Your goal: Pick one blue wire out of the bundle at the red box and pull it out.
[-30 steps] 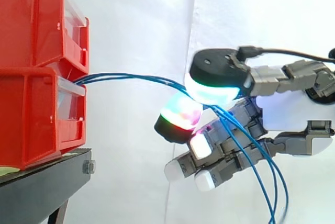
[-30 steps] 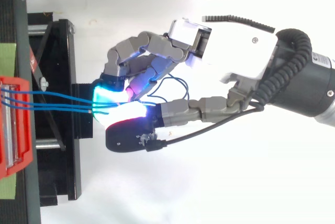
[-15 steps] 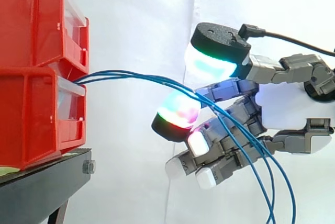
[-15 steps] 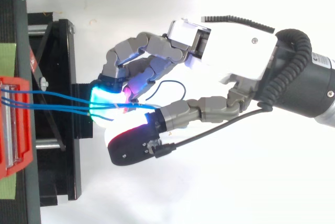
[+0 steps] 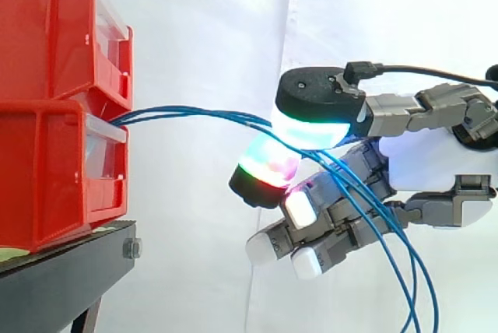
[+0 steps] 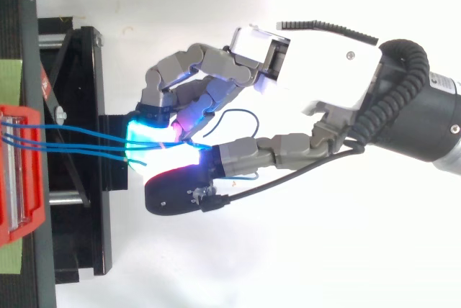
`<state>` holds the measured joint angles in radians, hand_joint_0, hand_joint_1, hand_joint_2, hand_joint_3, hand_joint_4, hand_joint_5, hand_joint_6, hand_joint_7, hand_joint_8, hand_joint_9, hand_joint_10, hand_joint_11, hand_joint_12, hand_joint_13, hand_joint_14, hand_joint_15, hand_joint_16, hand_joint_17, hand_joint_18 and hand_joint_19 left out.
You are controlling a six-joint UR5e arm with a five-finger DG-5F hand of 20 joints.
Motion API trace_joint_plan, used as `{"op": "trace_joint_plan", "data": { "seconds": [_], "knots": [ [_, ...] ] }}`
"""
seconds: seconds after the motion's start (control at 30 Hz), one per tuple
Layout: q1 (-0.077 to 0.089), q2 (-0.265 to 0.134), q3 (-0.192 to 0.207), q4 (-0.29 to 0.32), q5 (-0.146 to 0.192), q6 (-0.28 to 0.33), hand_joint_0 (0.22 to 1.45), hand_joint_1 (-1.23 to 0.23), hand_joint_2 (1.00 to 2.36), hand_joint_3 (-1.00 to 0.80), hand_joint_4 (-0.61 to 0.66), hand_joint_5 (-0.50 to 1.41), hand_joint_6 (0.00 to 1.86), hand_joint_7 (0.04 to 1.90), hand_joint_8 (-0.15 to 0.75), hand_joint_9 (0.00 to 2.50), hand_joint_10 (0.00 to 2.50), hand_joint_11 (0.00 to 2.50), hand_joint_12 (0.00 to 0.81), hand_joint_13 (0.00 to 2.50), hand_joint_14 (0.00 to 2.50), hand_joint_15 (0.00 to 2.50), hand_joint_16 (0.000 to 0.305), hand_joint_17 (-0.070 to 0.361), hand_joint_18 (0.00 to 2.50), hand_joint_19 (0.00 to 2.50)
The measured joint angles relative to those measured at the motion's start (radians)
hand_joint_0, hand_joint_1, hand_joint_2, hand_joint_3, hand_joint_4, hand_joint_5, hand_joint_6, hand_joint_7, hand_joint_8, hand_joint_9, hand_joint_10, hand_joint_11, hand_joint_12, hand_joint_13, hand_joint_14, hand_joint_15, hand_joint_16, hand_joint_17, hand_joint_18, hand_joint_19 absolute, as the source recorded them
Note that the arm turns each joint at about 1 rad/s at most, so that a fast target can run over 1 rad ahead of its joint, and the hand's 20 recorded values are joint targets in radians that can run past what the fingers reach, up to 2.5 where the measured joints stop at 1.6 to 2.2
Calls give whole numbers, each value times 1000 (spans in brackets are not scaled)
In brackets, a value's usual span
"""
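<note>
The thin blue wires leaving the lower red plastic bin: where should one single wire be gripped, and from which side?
Probably on the free span between the lower red plastic bin and the hand, where the thin blue wires hang in air and, seen from above, run slightly apart. Come from the side away from the bin, pinching from above and below.
</note>
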<state>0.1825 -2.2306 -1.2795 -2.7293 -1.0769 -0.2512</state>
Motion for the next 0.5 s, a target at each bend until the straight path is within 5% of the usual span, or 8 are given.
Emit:
{"op": "trace_joint_plan", "data": {
  "seconds": [0.17, 0.27, 0.33, 0.37, 0.5],
  "knots": [
    [0, 0, 0, 0, 0, 0, 729, -942, 1002, -471, 181, -199, 940, 915, 353, 1000, 16, 716, 425, 729, 12, 288, 50, 113, 783, 388],
    [0, 0, 0, -1, 0, 1, 636, -921, 1000, -500, 223, -212, 938, 888, 365, 972, 16, 753, 430, 730, 11, 308, 51, 114, 784, 393],
    [0, 0, 1, -1, 0, 3, 564, -856, 1000, -500, 238, -214, 938, 873, 378, 971, 13, 756, 442, 733, 11, 318, 53, 118, 787, 405],
    [0, 1, 2, -1, 0, 4, 515, -708, 1000, -500, 251, -212, 938, 857, 388, 983, 16, 762, 457, 739, 13, 324, 56, 126, 787, 407],
    [0, 5, 3, -1, 3, 5, 563, -487, 1010, -374, 215, -205, 927, 910, 389, 1028, 16, 748, 447, 721, 14, 326, 53, 119, 741, 438]
  ]
}}
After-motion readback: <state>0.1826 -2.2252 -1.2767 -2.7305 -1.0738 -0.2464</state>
